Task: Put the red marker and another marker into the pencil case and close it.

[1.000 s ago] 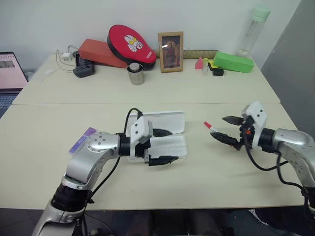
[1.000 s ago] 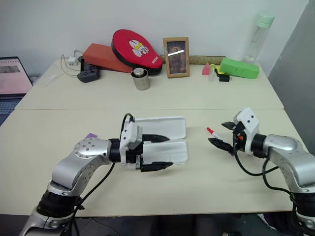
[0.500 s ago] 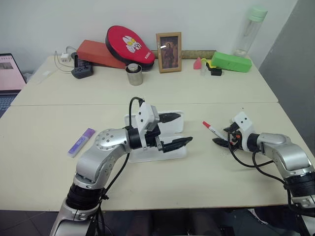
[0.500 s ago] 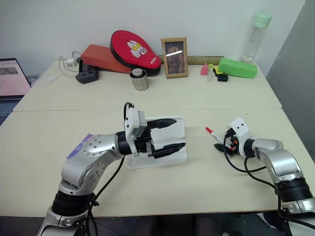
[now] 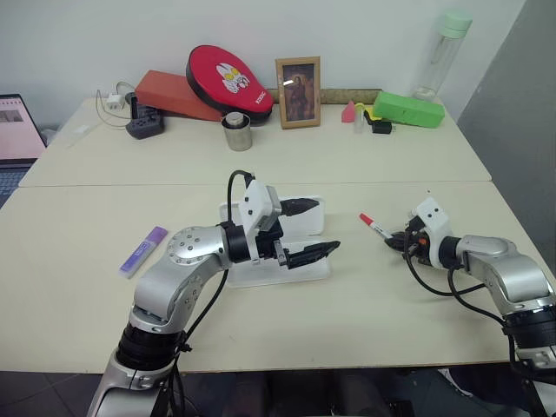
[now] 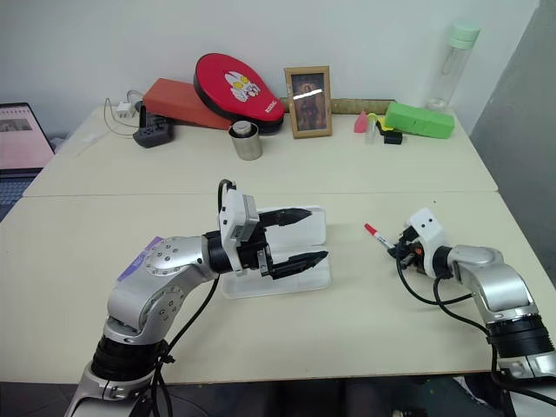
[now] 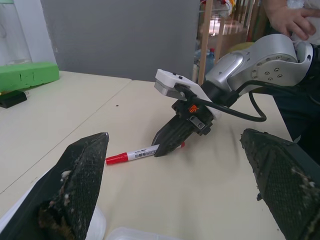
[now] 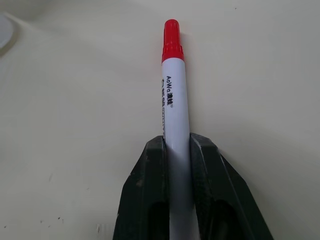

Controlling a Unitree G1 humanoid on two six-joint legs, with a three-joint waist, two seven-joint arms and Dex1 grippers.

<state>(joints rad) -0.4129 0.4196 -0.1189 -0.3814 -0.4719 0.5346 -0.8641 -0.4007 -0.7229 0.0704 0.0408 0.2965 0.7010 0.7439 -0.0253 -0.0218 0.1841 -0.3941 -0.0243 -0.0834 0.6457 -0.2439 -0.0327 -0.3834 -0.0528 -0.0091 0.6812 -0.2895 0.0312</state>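
Note:
The red marker (image 8: 172, 100), a thin white pen with a red cap, lies on the table right of centre. My right gripper (image 5: 396, 243) is shut on its barrel, with both fingers pressed against its sides and the cap pointing away from the wrist. The pencil case (image 5: 287, 274), a flat white hinged box, lies open at the table's middle. My left gripper (image 5: 326, 228) hovers over it, open wide and pointing toward the right arm. The other marker (image 5: 143, 251), purple-capped with a lilac body, lies on the table to the left of my left arm.
Along the back edge stand a green box (image 5: 408, 110), a clear bottle (image 5: 439, 56), a framed picture (image 5: 299, 80), a metal cup (image 5: 237, 130) and a red pad (image 5: 228, 78). A laptop (image 5: 17, 130) sits at the far left. A person's hand (image 7: 292, 15) shows beyond my right arm.
My right gripper came down over the red marker and shut on its barrel. My left gripper shifted slightly rightward over the case, then held still, open.

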